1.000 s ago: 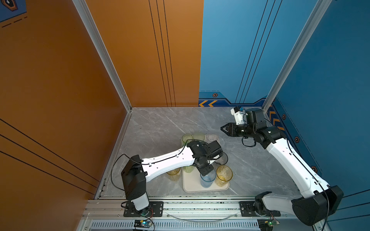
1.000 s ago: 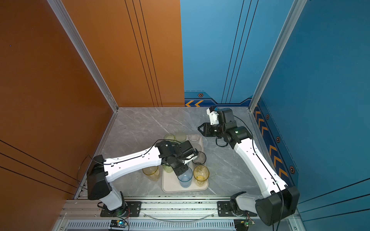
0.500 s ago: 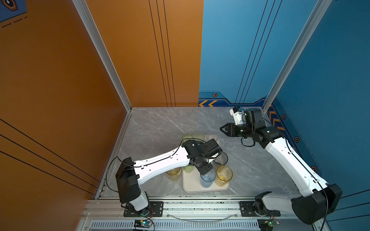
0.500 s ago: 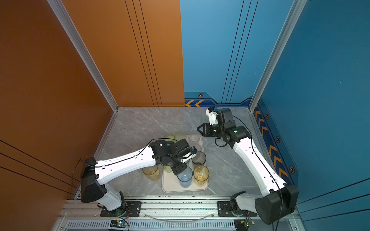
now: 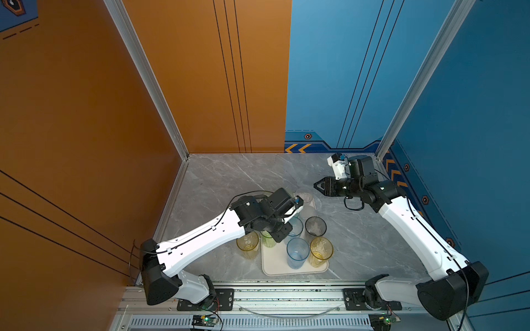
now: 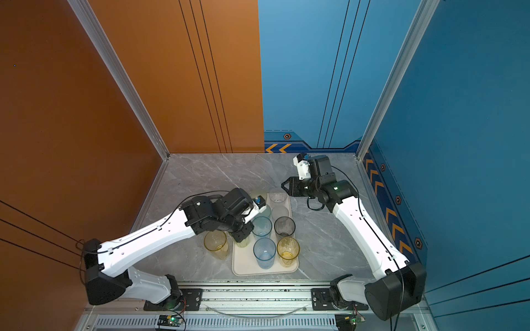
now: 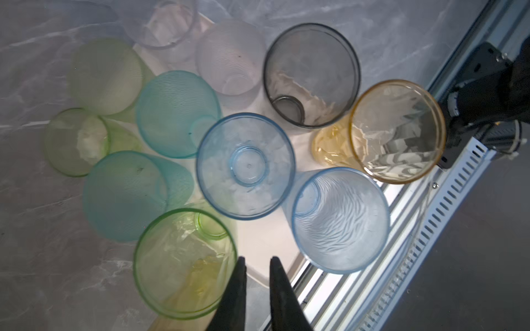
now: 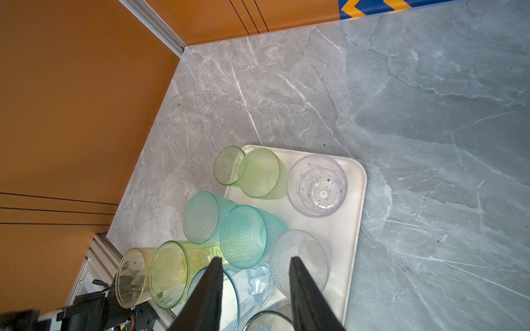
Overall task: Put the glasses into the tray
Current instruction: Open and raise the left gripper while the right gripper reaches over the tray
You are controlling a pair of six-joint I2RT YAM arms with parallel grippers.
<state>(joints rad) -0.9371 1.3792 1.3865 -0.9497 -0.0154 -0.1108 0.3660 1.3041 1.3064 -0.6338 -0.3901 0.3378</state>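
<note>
Left end effector (image 7: 257,259): we see a narrow empty gap beside the crinkled green glass (image 7: 183,263).
Right end effector (image 8: 255,259): spread, empty, half-hiding a dimpled frosted glass (image 8: 311,255).

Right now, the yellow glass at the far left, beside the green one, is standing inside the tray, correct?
Not inside. The yellow glass beside the green one stands on the marble table, just outside the left rim of the tray. Both top views show this.

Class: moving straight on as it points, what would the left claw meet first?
Probably bare tray, between the green glass and the wavy blue glass; how high the left claw hangs is unclear.
</note>
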